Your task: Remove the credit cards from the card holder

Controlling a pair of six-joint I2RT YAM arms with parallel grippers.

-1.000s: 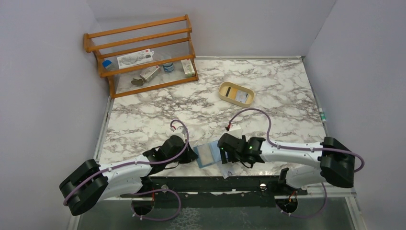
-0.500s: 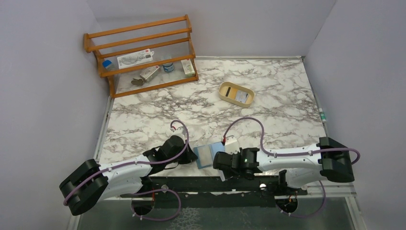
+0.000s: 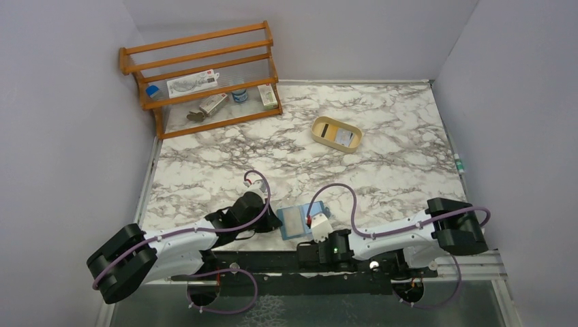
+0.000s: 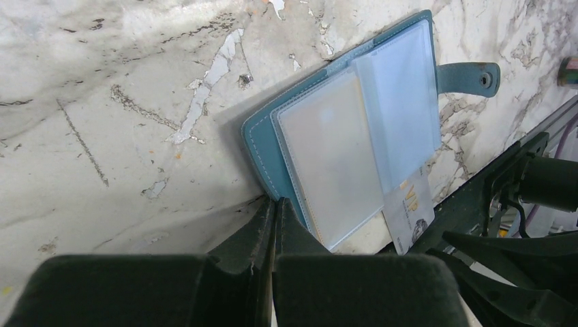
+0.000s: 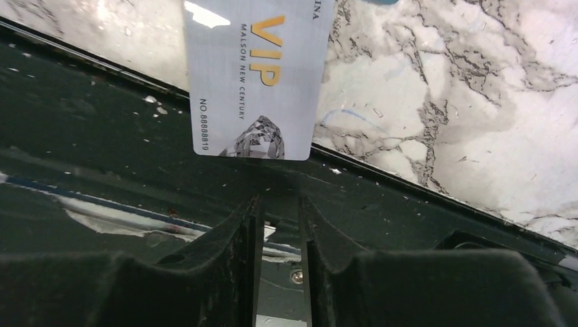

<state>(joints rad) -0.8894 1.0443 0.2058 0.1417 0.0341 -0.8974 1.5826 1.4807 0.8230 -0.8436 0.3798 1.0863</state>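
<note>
Both arms lay low over the table and were stretched toward each other. The left arm (image 3: pixel 178 240) reached to the right. The left gripper (image 3: pixel 275 221) had its fingers (image 4: pixel 238 245) pressed together, with no gap to see. The right arm (image 3: pixel 399 234) reached to the left, almost flat. The right gripper (image 3: pixel 305 253) had its fingers (image 5: pixel 232 238) parallel, with a narrow gap between them, and it held nothing.
</note>
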